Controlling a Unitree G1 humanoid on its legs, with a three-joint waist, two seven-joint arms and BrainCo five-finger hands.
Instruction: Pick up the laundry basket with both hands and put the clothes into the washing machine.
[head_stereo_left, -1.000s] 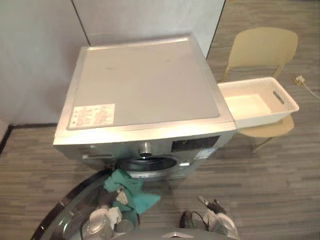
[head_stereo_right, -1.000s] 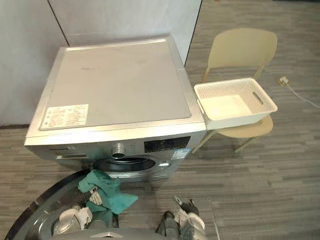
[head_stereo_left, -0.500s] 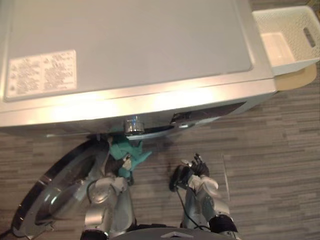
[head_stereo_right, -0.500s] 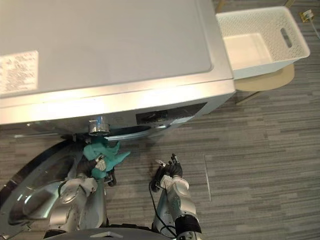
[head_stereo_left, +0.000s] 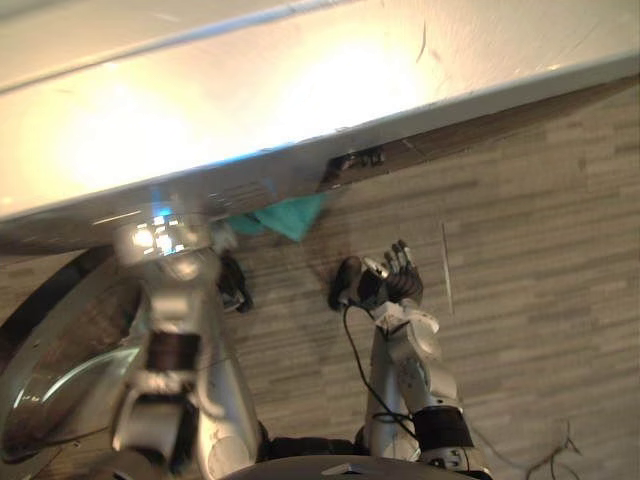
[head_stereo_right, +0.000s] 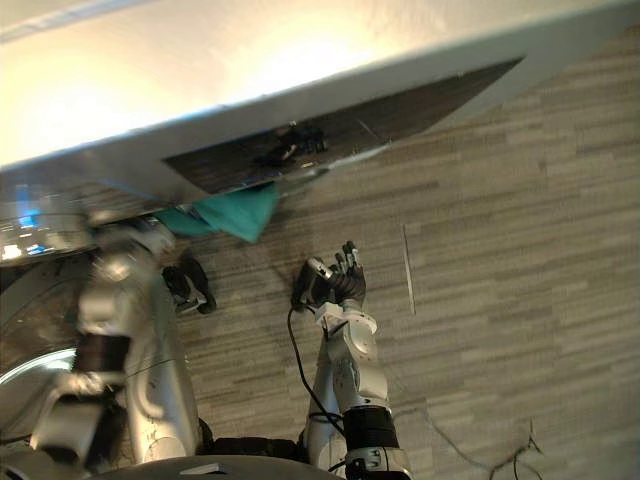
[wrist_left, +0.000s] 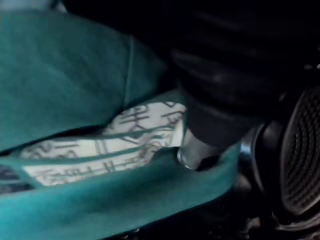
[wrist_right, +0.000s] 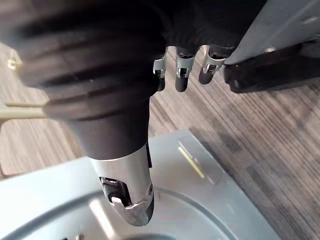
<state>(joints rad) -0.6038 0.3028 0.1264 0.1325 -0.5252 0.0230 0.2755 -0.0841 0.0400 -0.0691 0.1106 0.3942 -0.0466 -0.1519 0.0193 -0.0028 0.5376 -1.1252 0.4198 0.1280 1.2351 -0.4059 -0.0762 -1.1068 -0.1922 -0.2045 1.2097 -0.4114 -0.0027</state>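
A teal cloth (head_stereo_left: 288, 214) with a white patterned label (wrist_left: 105, 142) hangs at the washing machine's (head_stereo_left: 250, 90) drum opening, under the front edge. My left hand (wrist_left: 220, 110) reaches in there with the cloth folded round its thumb; the perforated drum (wrist_left: 302, 150) is right beside it. Its arm rises from the lower left. My right hand (head_stereo_left: 388, 281) hovers over the floor in front of the machine, fingers (wrist_right: 182, 71) relaxed and holding nothing.
The round glass door (head_stereo_left: 55, 375) stands swung open at the lower left, beside my left arm. The dark control panel (head_stereo_right: 330, 140) runs along the machine's front above my right hand. Grey striped floor (head_stereo_left: 540, 300) spreads to the right.
The camera has tipped forward and down, so the basket and chair have left the picture. My left hand has carried the teal cloth down under the machine's front edge. The right hand has moved down.
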